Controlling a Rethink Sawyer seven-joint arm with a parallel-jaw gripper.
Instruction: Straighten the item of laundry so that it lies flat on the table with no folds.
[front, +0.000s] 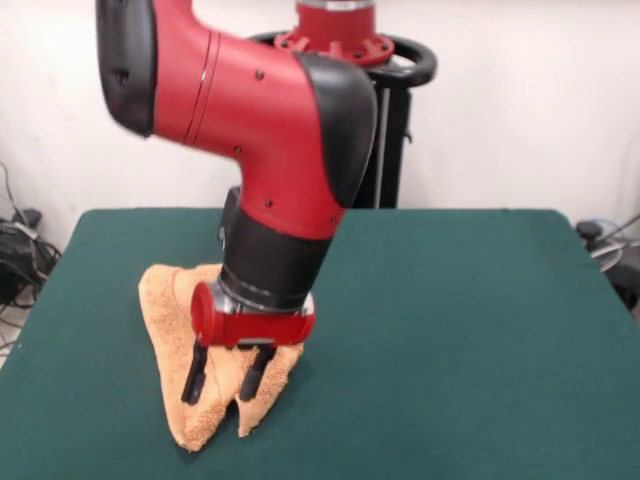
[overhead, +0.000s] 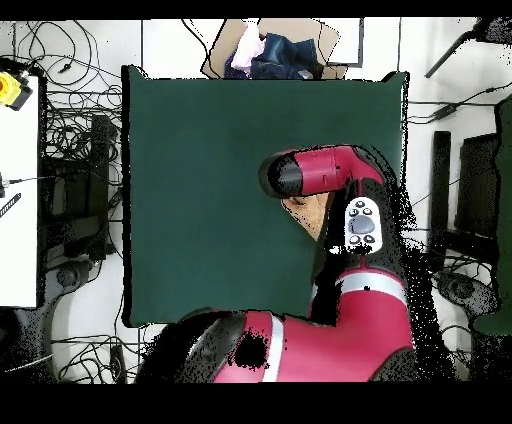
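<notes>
One crumpled towel on the green table, under the arm.

Folded and bunched, the towel sits toward the front view's left side. The gripper stands over it, its two black fingers spread apart with their tips above the cloth, pinching nothing.

arm bent low, gripper fingers parted

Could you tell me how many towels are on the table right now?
1: the towel lies bunched on the table beneath the gripper; the arm hides most of it from overhead.
</notes>
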